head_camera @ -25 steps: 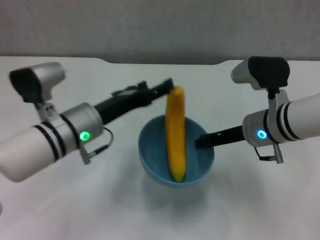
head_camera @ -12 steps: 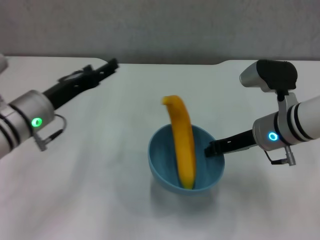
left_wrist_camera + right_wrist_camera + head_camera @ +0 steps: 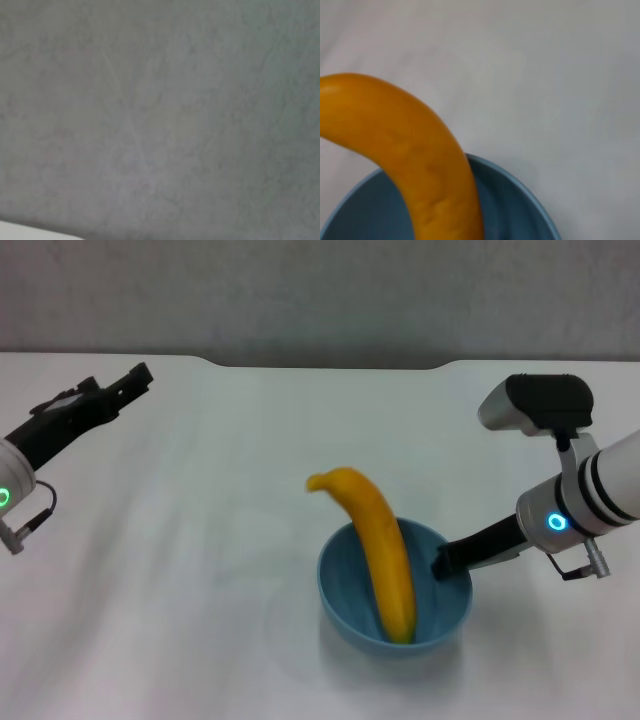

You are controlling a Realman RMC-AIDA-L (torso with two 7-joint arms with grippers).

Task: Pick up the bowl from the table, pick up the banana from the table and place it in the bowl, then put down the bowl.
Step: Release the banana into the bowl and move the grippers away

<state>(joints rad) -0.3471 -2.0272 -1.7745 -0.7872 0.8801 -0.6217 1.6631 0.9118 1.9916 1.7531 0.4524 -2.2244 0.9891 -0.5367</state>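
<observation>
Head view: right tool clenched on glossy round bowl — smooth curved banana inside.

no text, label, brand, number or sign is showing legibly in any view. nothing readable is appearing on the bowl, the banana, the tabletop or the arms.
</observation>
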